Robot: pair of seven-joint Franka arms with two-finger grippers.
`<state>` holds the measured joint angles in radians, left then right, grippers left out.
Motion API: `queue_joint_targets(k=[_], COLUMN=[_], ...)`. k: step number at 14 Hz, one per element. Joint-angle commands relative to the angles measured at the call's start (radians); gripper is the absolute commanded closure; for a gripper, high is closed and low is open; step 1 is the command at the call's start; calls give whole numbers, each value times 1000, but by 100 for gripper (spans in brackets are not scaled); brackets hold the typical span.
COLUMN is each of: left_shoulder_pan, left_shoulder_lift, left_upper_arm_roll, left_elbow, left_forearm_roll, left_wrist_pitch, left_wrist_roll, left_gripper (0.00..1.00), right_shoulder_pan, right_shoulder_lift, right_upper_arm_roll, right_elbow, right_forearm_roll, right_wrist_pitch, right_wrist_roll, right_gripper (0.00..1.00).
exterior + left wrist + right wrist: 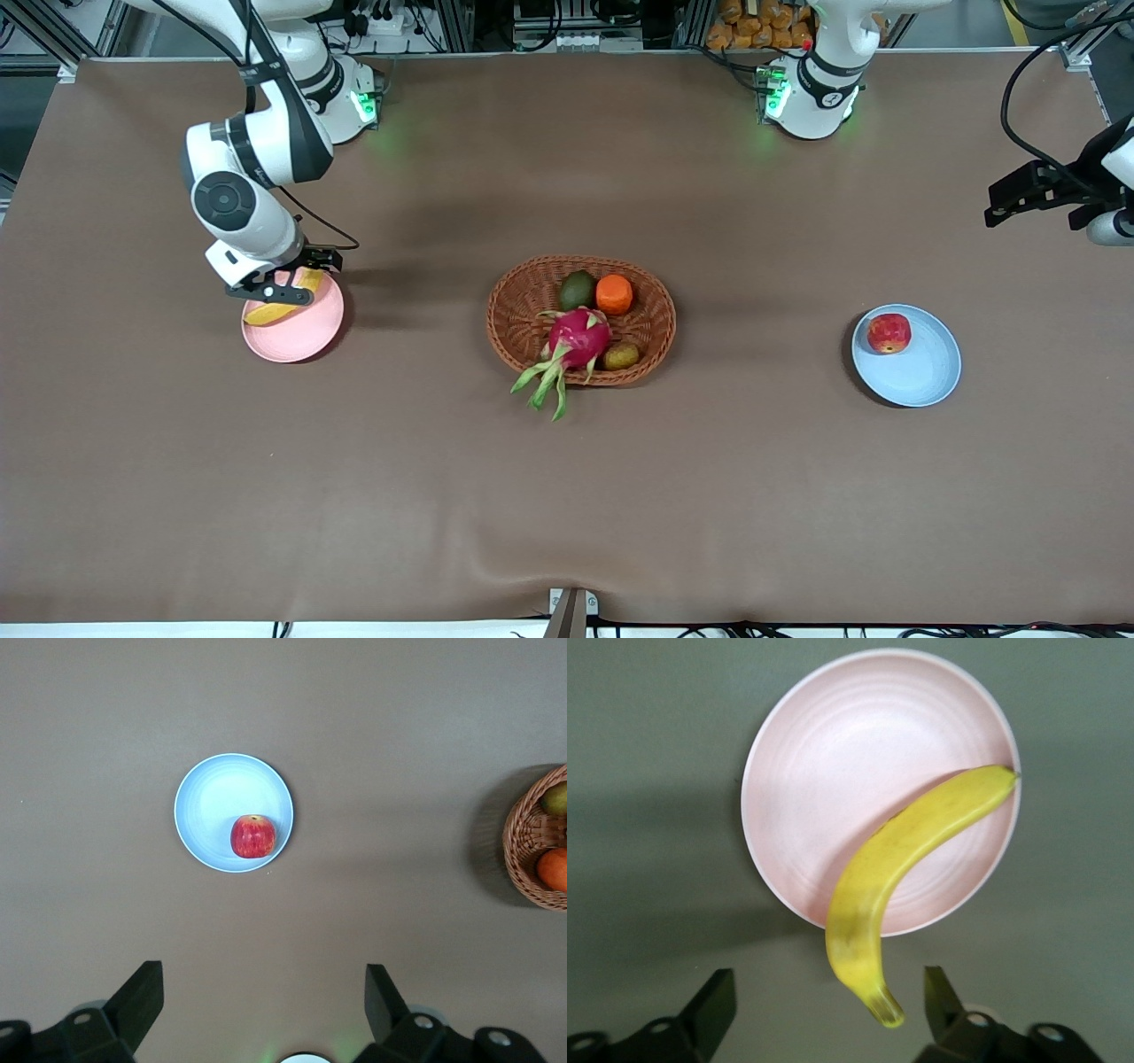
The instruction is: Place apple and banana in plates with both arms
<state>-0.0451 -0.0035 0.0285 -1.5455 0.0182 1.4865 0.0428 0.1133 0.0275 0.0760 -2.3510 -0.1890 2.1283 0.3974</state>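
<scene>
Banana [908,859]: lies across pink plate [833,753], stem end overhanging rim.
Apple [253,835]: rests in blue plate [217,797].
My right gripper [282,285]: released, above banana.
My left gripper [1032,190]: released, waiting over tabletop [567,496] edge.

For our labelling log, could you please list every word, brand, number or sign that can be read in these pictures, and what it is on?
None can be read.
Apple, banana, pink plate, blue plate, basket: no print or labels.
Left arm base: a small round mark, too small to read.

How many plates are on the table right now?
2: the pink plate toward the right arm's end, holding the banana, and the blue plate toward the left arm's end, holding the apple.
</scene>
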Motion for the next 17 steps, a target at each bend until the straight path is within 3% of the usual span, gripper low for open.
queue_joint_targets(k=[1, 4, 7, 11, 17], left_shoulder_pan=[-1, -1, -2, -2, -2], left_shoulder_lift=[8, 8, 8, 8, 8], left_upper_arm_roll=[-1, -1, -2, -2, -2], left_elbow=[18, 18, 18, 19, 19], left_forearm_roll=[-12, -12, -12, -12, -14], left_wrist_pitch=[-14, -14, -14, -14, -14], left_wrist_roll=[-9, -8, -9, -8, -8], left_gripper=[0, 0, 0, 0, 0], right_shoulder_pan=[3, 6, -14, -95, -162], right_shoulder_lift=[-11, -11, -8, -8, 3], right_upper_arm_roll=[4, 7, -2, -1, -1], right_elbow=[160, 329, 488, 619, 801], right_forearm_roll=[11, 28, 92, 137, 232], right_wrist_pitch=[-166, -309, -405, -500, -620], right_wrist_roll=[-15, -34, -223, -347, -357], right_gripper=[0, 0, 0, 0, 0])
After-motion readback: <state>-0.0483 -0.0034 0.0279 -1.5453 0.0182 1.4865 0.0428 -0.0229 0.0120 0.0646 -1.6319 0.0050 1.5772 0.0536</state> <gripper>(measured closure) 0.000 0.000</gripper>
